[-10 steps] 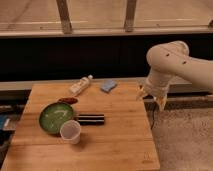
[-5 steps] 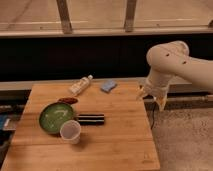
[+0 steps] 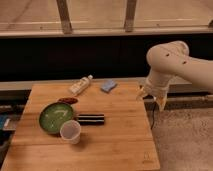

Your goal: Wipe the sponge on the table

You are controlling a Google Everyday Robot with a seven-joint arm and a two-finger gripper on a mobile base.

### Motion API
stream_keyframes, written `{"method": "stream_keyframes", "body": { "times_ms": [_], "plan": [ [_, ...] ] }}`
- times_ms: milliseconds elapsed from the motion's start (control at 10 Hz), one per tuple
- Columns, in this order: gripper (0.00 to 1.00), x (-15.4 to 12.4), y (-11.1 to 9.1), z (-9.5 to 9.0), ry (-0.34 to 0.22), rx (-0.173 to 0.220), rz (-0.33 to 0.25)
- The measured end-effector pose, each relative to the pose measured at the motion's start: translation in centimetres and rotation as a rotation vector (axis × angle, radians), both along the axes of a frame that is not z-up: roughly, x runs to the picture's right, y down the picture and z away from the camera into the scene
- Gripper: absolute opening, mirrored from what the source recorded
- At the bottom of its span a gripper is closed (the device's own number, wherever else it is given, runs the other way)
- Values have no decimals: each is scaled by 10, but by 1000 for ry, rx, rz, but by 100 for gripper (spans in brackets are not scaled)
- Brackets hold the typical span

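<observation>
You're eyeing a soft, likely light sponge (image 3: 108,86) upper-centre on the table (image 3: 120,142), best pinched across its width; the gripper (image 3: 151,100) is hanging open and empty mid-right

One table (image 3: 120,145) carries one sponge (image 3: 108,86), one white tube (image 3: 80,85), one green pan with a dark handle, one cup (image 3: 70,131) and one reddish-brown item (image 3: 67,100). One gripper (image 3: 152,98) hangs at the table's right edge.
</observation>
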State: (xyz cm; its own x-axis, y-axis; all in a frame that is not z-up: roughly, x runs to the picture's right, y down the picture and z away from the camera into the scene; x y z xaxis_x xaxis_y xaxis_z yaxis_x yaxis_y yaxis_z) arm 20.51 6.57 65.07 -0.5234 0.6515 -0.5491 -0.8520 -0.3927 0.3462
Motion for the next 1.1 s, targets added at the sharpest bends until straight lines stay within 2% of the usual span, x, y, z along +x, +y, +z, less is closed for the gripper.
{"method": "stream_keyframes", "body": {
  "times_ms": [200, 300, 500, 800, 1000, 1100],
  "plan": [
    [65, 0, -1, -1, -15, 4, -13],
    [65, -3, -4, -1, -44, 9, -29],
    [65, -22, -21, 3, -91, 30, -37],
    [65, -64, -45, 23, -119, 39, -87],
    [65, -71, -55, 33, -120, 49, -113],
    [65, -75, -63, 40, -124, 70, -123]
  ]
}}
